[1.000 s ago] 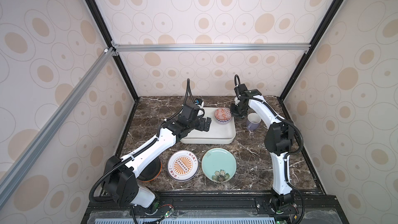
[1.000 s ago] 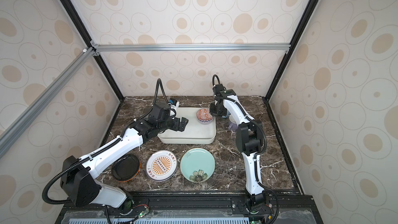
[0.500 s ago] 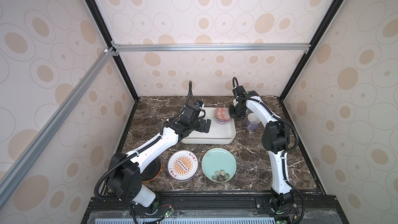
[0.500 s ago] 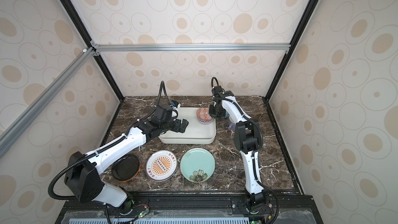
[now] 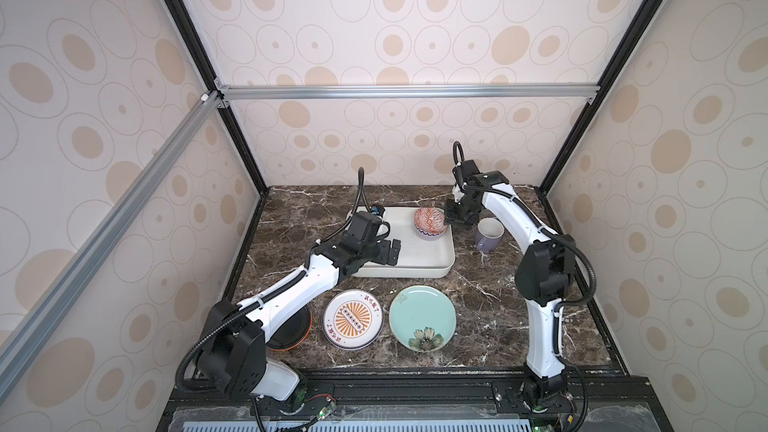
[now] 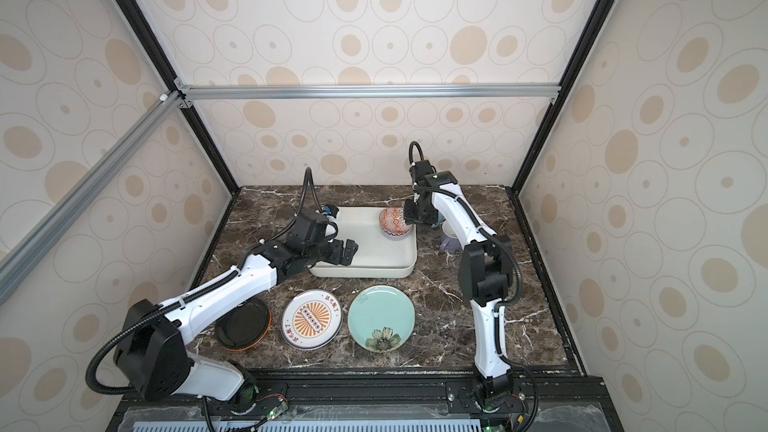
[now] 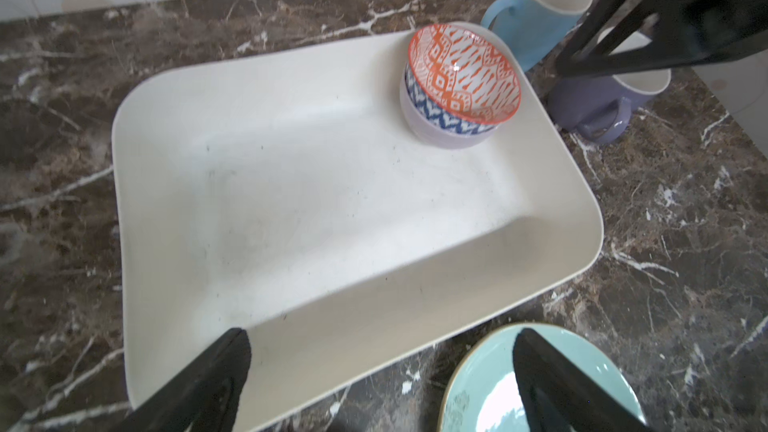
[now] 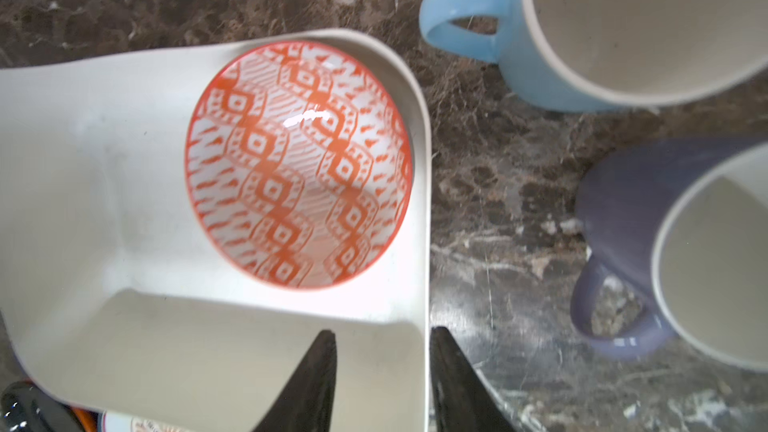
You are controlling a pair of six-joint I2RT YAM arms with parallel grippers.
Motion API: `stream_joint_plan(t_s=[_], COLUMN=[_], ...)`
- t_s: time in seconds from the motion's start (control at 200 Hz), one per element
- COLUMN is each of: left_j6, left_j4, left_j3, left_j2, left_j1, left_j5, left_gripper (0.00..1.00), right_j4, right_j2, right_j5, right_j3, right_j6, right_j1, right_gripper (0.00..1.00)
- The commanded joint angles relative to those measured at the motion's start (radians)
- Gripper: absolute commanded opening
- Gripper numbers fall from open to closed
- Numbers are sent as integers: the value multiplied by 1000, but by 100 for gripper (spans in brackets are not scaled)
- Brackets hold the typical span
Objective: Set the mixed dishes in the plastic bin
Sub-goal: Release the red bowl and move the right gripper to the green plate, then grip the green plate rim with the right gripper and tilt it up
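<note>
Two bowls sit stacked in the far right corner of the plastic bin (image 5: 419, 261). The red-patterned bowl, whose blue zigzag band shows below the red rim, nests upright inside the lavender bowl. The bin lies on the marble bench (image 5: 498, 317). The right gripper (image 8: 384, 332) hangs just beside the stack, over the bin's right wall; its jaws stand partly apart and grip nothing. The left gripper (image 5: 389, 253) hovers over the near left part of the bin with its jaws spread wide, likewise holding nothing. On the bench just right of the bin stand two upright mugs close together, the light blue mug (image 7: 536, 10) farther back and the lavender mug (image 5: 489, 234) nearer. Along the front of the bench three plates lie in a row. The orange/black plate (image 6: 243, 324) sits partly under the left arm, the orange-sunburst plate (image 5: 353, 320) is in the middle, and the teal flowered plate (image 5: 422, 317) is to its right.
</note>
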Motion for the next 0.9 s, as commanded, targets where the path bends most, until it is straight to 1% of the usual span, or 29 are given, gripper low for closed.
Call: stream_joint_plan(t_s=[0.0, 0.125, 0.185, 0.295, 0.345, 0.405, 0.46, 0.565, 0.635, 0.7, 0.735, 0.805, 0.895], left_j6=[-126, -246, -306, -397, -428, -435, -445, -476, -487, -491, -491, -472, -424], left_j4=[-53, -124, -168, -300, -350, -362, -347, -280, -205, -143, -121, -100, -87], left_j3=[-110, -244, -287, -299, -288, -280, -280, -291, -310, -319, -314, -289, -243], left_j2=[-129, -270, -343, -481, -529, -578, -591, -552, -517, -485, -460, -398, -298], left_j1=[8, 8, 9, 27, 62, 102, 109, 109, 105, 81, 62, 20, -32], left_j5=[-68, -144, -201, -363, -393, -368, -324, -231, -157, -126, -126, -136, -132], left_gripper=[99, 99, 99, 99, 99, 99, 99, 99, 99, 98, 97, 96, 96], right_j4=[50, 165, 226, 345, 399, 436, 441, 434, 424, 397, 377, 344, 346], right_j2=[-153, -270, -317, -396, -427, -457, -479, -538, -594, -652, -682, -726, -761], right_j5=[-13, -68, -84, -128, -155, -171, -160, -122, -102, -60, -29, 18, 21], right_j3=[-167, -404, -511, -687, -757, -825, -870, -947, -991, -1023, -1038, -1073, -1138], right_j6=[-9, 18, 33, 77, 95, 101, 99, 93, 88, 90, 99, 123, 172], right_j1=[88, 196, 250, 313, 329, 344, 348, 348, 348, 347, 347, 348, 347], right_gripper=[44, 45, 45, 47, 48, 49, 49, 49, 52, 57, 60, 62, 64])
